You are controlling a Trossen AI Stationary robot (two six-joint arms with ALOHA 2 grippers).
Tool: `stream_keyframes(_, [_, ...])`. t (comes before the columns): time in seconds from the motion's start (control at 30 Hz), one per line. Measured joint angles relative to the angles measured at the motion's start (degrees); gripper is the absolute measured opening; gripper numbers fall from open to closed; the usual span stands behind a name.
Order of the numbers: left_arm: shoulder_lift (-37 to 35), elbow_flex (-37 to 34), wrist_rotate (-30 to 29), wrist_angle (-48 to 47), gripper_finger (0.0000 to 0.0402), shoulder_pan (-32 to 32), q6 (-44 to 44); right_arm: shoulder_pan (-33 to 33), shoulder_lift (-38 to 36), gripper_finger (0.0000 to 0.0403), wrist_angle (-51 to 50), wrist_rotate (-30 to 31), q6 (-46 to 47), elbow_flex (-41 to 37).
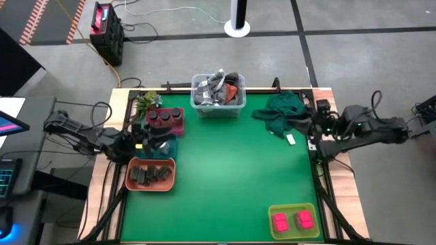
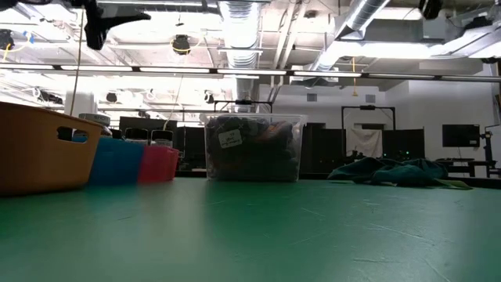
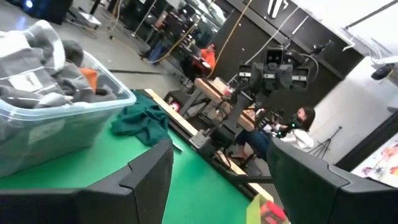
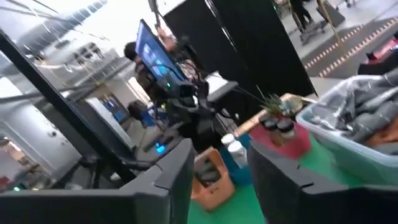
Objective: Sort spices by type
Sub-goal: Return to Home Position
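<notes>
"Where are the dark round jars (image 1: 164, 116)?"

"Upright in a row in the crimson shallow tray (image 1: 181, 128). The white-topped round jars (image 4: 234, 149) stand in the blue tray (image 2: 117, 160) beside it."

"And the dark grey boxy tins (image 1: 150, 175)?"

"Packed together in the orange tray (image 1: 150, 189). The two bright pink blocks (image 1: 279, 222) sit side by side, slightly apart, in the yellow tray (image 1: 293, 207)."

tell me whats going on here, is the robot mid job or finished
Nothing is being handled. Both arms hang at the side edges of the table, the left hand and the right hand open and empty. The sorting looks done: dark round jars in the red tray, dark tins in the orange tray, both on the left arm's side, and two pink blocks in the yellow tray on the right arm's side.
</notes>
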Motion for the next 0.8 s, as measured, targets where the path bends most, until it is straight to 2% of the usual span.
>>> stream_keyframes(0.1, [-2.7,-2.2,0.9,-0.2,0.0249,1.7,-0.2,-2.3,0.2,0.0166,0.5,-2.5,0.5,-2.3])
stream_keyframes(0.37, [-10.9,-7.3,1.4,-0.5,0.0249,4.7,-2.0,-8.9,0.1,0.0140,14.3,-9.9,4.2,-13.7])
stream_keyframes(0.67, [-17.6,-7.7,1.4,-6.3,0.0249,5.7,-1.5,-20.4,0.5,0.0118,35.8,-19.3,7.9,-25.8])
stream_keyframes(0.8, [-20.3,-7.7,1.0,-10.0,0.0249,5.8,-2.0,-25.9,0.5,0.0105,39.9,-22.7,9.6,-29.2])
